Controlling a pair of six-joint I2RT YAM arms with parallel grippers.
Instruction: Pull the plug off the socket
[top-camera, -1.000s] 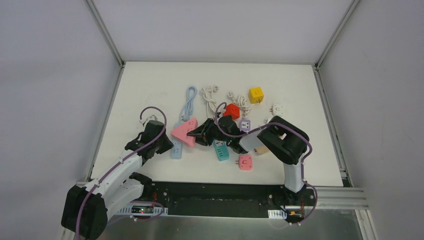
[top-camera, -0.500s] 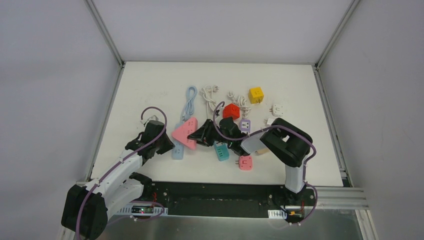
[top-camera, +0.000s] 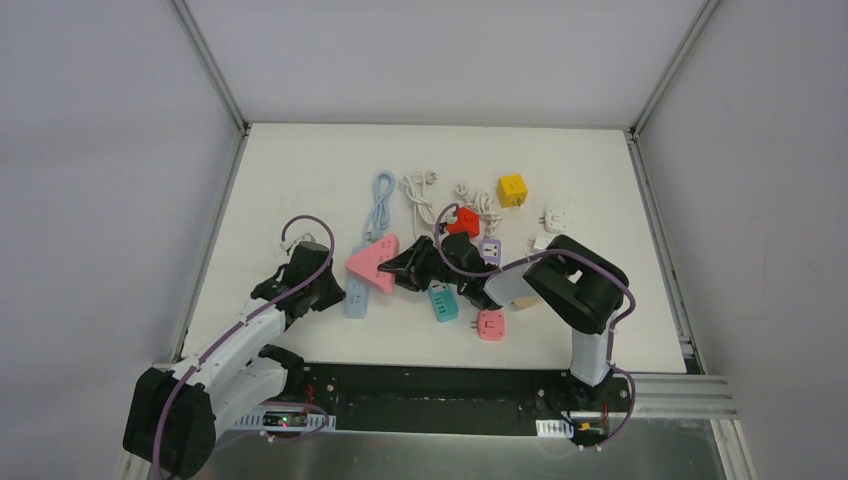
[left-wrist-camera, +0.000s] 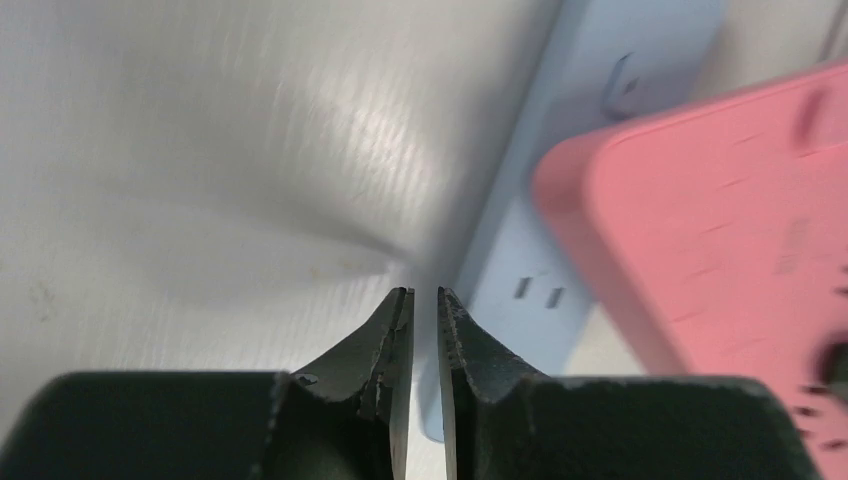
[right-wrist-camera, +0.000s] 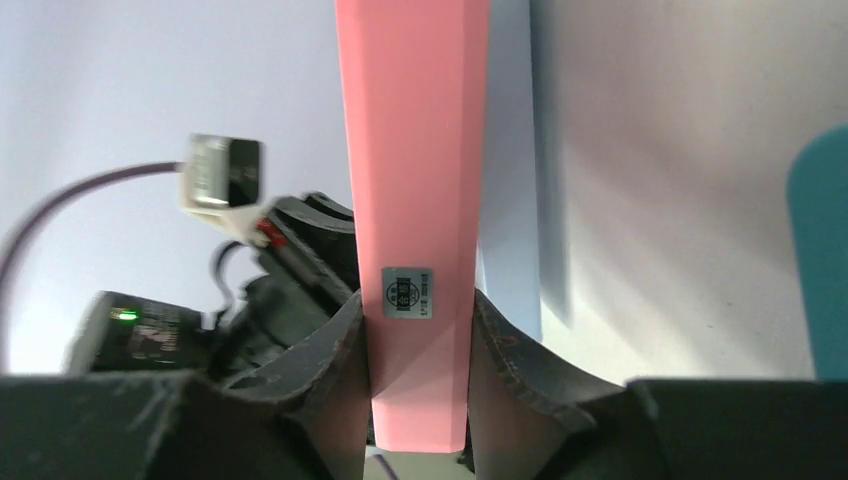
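The plug is a pink triangular block (top-camera: 370, 265) lying over the far half of a pale blue socket strip (top-camera: 354, 300) left of the table's middle. My right gripper (top-camera: 400, 270) reaches in from the right and is shut on the plug's near corner. In the right wrist view the pink plug (right-wrist-camera: 412, 150) stands edge-on between the fingers of the right gripper (right-wrist-camera: 415, 297), with the blue strip (right-wrist-camera: 508, 200) behind it. My left gripper (left-wrist-camera: 420, 292) is shut and empty, its tips at the left edge of the strip (left-wrist-camera: 540, 290), beside the plug (left-wrist-camera: 720, 230). The plug's pins are hidden.
A teal strip (top-camera: 441, 300) and a pink square adapter (top-camera: 490, 323) lie on the near side of the right gripper. Farther back are a red adapter (top-camera: 463, 221), a purple one (top-camera: 490, 250), a yellow cube (top-camera: 512, 189), a white adapter (top-camera: 556, 217), white cords (top-camera: 420, 195) and the strip's blue cable (top-camera: 380, 200).
The right gripper and the pink plug have shifted slightly to the right and away. The left arm has stayed at the blue strip.
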